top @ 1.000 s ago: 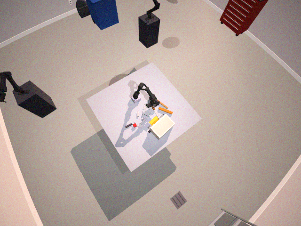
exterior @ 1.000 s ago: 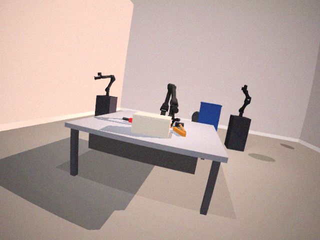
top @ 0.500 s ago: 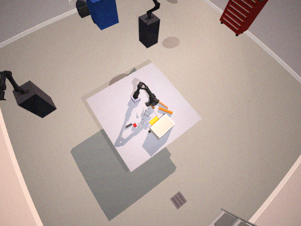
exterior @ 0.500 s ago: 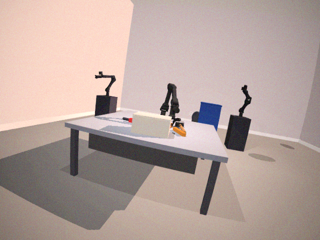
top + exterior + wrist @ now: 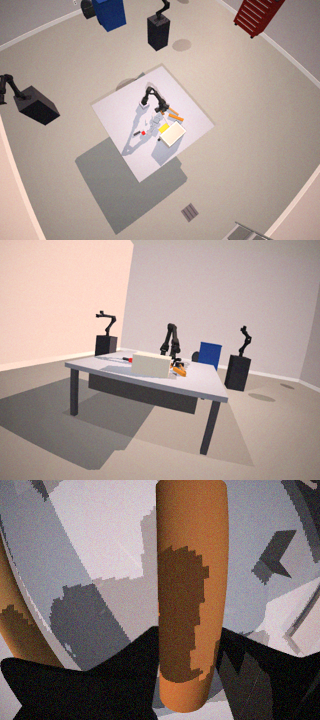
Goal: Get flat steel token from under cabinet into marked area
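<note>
- Handle of orange-brown, rounded, wood-like material (image 5: 162,112) (image 5: 171,365) (image 5: 192,580) is grasped in the black end effector (image 5: 161,110) (image 5: 172,363) (image 5: 189,630), one finger on each side, upper middle of the wrist frame down to its lower edge.
- That grip leaves the thin pale rod (image 5: 165,120) free, pointing from the handle towards the cream box-shaped cabinet (image 5: 172,134) (image 5: 151,365), right of centre from above; presumably it's there to reach where fingers won't fit.
- Yellow flat patch (image 5: 163,128) sits along the cabinet's near side, likely the marked area, handy for a short pull outward.
- Whether the rod's tip is under the cabinet, can't tell.
- Now the steel token: not visible in any view. By the task it's under the cabinet, which would put it below and right of the end effector in the top frame, beyond the yellow patch, across the pale worktop (image 5: 116,116) (image 5: 199,380).
</note>
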`<action>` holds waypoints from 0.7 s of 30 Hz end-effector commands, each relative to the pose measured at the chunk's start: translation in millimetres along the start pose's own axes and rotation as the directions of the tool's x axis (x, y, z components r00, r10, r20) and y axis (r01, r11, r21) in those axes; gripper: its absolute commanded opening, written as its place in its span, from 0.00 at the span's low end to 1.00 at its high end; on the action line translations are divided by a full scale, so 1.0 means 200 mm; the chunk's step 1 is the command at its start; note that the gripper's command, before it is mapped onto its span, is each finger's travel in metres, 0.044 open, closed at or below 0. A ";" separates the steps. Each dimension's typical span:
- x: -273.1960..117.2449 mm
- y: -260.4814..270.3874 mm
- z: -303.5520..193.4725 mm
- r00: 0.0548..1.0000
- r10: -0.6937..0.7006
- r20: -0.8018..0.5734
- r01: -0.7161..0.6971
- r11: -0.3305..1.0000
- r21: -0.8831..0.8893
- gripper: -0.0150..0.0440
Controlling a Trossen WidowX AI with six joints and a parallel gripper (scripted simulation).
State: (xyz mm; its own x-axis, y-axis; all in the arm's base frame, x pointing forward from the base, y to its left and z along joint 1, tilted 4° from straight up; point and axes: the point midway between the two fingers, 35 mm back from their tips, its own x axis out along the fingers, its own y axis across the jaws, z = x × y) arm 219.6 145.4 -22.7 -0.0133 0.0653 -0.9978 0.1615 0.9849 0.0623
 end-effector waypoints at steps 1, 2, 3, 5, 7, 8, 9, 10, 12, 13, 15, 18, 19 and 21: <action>-0.01 0.02 -0.01 1.000 0.002 -0.002 -0.002 1.000 -0.001 0.25; -0.01 0.03 -0.01 1.000 0.002 -0.003 -0.002 1.000 -0.001 0.25; -0.01 0.03 -0.02 1.000 0.002 -0.003 -0.002 1.000 0.000 0.25; -0.01 0.04 -0.02 1.000 0.002 -0.003 -0.002 1.000 0.000 0.25; -0.01 0.05 -0.03 1.000 0.002 -0.004 -0.002 1.000 0.001 0.25; -0.01 0.06 -0.03 1.000 0.002 -0.004 -0.002 1.000 0.002 0.25; -0.01 0.06 -0.03 1.000 0.002 -0.004 -0.002 1.000 0.002 0.25; -0.01 0.07 -0.03 1.000 0.002 -0.004 -0.002 1.000 0.003 0.25; -0.01 0.06 -0.03 1.000 0.000 -0.005 0.000 1.000 0.003 0.30; -0.01 0.05 -0.03 1.000 -0.001 -0.006 0.001 1.000 0.004 0.34; -0.01 0.05 -0.03 1.000 0.000 -0.006 0.000 1.000 0.004 0.43; -0.01 0.05 -0.03 1.000 0.000 -0.006 0.000 1.000 0.004 0.57; -0.01 0.05 -0.03 1.000 0.000 -0.006 0.000 1.000 0.004 0.59; -0.01 0.05 -0.03 1.000 0.001 -0.006 -0.001 1.000 0.004 0.59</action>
State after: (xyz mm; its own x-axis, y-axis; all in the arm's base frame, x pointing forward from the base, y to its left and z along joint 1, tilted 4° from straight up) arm 214.8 156.4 -19.9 -0.0189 0.0669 -0.9976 0.1658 0.9842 0.0629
